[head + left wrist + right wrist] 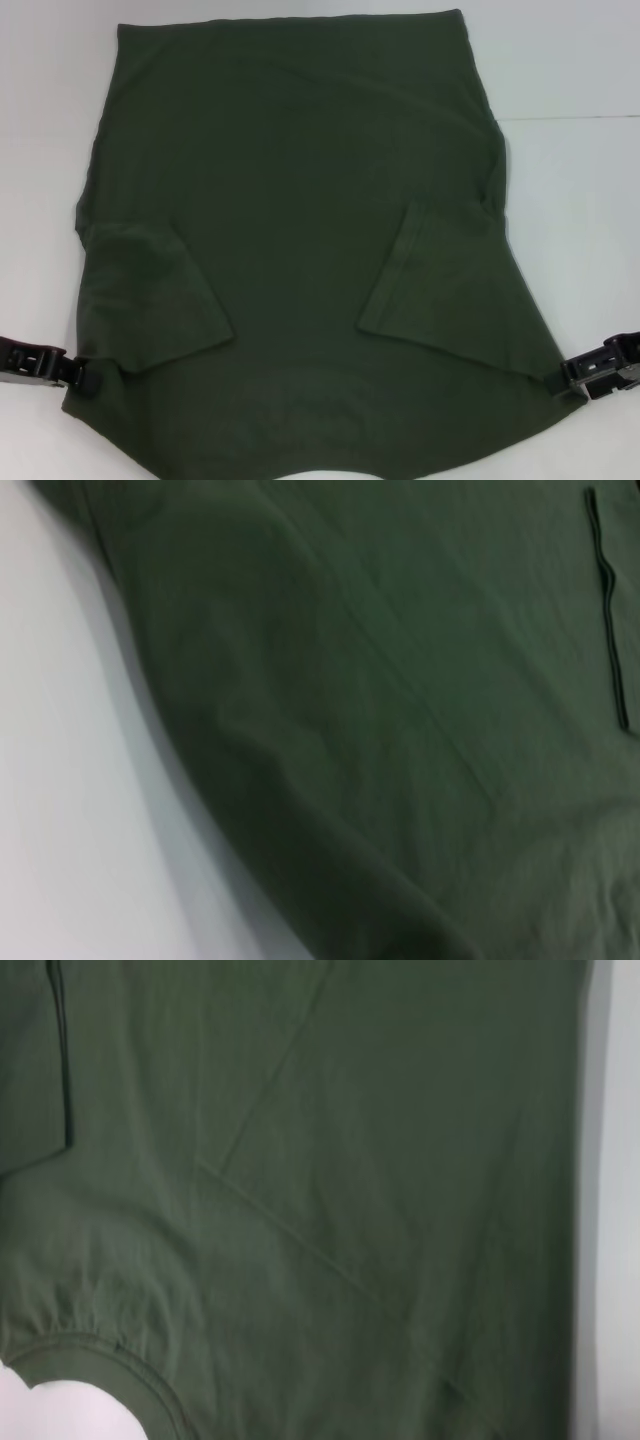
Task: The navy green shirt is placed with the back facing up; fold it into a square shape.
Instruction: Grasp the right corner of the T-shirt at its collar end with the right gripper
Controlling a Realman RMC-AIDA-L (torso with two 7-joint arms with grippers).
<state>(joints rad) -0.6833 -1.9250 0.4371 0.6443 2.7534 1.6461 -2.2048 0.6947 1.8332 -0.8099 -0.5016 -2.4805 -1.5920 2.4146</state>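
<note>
Left gripper (85,377): lower left of the head frame, at the near shoulder edge of the navy green shirt (290,230); its fingers seem pressed together on the fabric edge.
Right gripper (578,385): lower right of the head frame, at the opposite near corner; it is open at the cloth, though its tips are partly hidden by the fabric.
Collar (95,1360): at the near edge, bottom centre of the head frame, curved and cut off by the frame.
Sleeves: left sleeve (150,300) and right sleeve (440,290) both lie folded inward over the body.
Shirt position: spread flat across the white table (580,80), filling most of the head frame; hem at the upper edge, farthest off.
Step in hand: judged to be the lengthwise fold, only the left near corner held.
Next move: likely calls for gripping the right corner too, then lifting both corners evenly and carrying them toward the far hem, keeping the sleeves tucked.
View differences: the head view alone shows both grippers; the right wrist view shows the collar rim and seam lines; the left wrist view shows a sleeve hem (608,610) and the cloth's side edge against the table, no fingers.
</note>
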